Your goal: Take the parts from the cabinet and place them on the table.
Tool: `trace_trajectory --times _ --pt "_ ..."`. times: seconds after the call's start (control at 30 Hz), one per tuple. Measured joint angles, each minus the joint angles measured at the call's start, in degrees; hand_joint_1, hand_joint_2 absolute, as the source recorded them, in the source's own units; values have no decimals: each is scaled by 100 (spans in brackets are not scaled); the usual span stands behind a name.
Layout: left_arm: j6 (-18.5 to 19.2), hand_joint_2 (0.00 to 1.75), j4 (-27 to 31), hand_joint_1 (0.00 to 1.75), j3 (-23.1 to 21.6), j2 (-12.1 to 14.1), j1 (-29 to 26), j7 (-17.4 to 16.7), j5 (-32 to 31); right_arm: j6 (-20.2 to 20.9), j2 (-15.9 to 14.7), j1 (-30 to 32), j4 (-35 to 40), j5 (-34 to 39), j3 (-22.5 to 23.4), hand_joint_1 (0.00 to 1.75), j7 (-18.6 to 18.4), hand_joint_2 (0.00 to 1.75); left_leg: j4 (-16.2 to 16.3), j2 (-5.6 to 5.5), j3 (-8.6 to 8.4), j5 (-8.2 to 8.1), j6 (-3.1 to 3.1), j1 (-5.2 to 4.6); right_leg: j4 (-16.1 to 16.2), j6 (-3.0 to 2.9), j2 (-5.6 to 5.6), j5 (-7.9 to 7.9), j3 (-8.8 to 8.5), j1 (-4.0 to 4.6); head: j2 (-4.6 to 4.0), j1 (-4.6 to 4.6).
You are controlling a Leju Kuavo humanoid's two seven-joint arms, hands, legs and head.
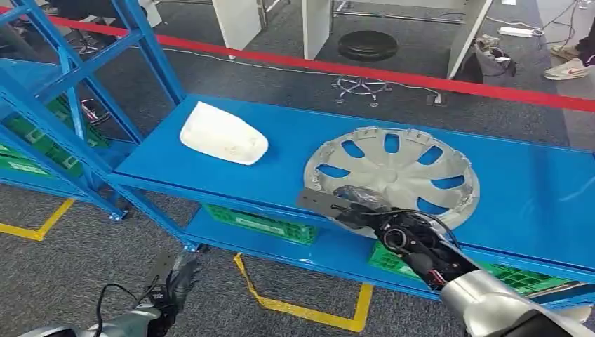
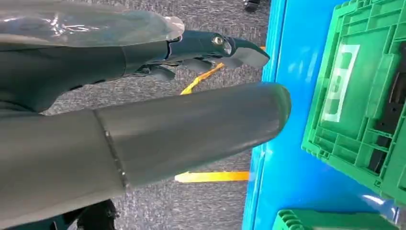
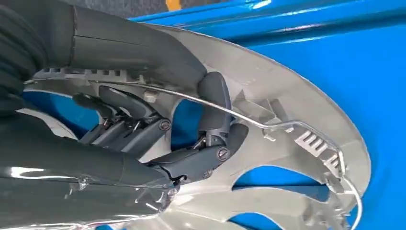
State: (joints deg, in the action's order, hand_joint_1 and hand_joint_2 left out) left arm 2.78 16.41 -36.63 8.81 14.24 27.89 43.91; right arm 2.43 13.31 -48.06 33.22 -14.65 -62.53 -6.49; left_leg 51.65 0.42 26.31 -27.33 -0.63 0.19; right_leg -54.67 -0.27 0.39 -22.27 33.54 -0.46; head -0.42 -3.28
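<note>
Your right hand [image 1: 382, 226] is at the front edge of the blue shelf [image 1: 295, 140], fingers [image 3: 210, 103] curled above the face of the silver wheel cover [image 1: 393, 168] and one hooked under its wire ring. That looks like a grip on the wire ring, since the flat disc gives little else to hold. The cover lies face-down, ribs and wire ring upward, near the shelf's front edge towards its right end. The white moulded part [image 1: 223, 133] sits well apart, towards the left end. Your left hand [image 1: 175, 284] hangs low over the carpet, holding nothing; its fingers are together, but whether they are curled, you cannot tell. Green crates [image 1: 263, 223] sit on the lower shelf.
</note>
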Motion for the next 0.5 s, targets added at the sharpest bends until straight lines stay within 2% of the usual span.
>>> trace_trajectory --times 0.37,0.5 --pt "24 0 0 0 0 0 0 4 -15 -22 -127 -112 133 256 144 175 -7 175 0 0 3 0 0 1 -1 0 1 0 3 1 0 0" --pt "50 0 0 0 2 0 -1 4 -63 -164 -230 -143 304 638 271 175 -20 175 0 0 4 0 0 1 0 0 0 0 4 0 0 0"
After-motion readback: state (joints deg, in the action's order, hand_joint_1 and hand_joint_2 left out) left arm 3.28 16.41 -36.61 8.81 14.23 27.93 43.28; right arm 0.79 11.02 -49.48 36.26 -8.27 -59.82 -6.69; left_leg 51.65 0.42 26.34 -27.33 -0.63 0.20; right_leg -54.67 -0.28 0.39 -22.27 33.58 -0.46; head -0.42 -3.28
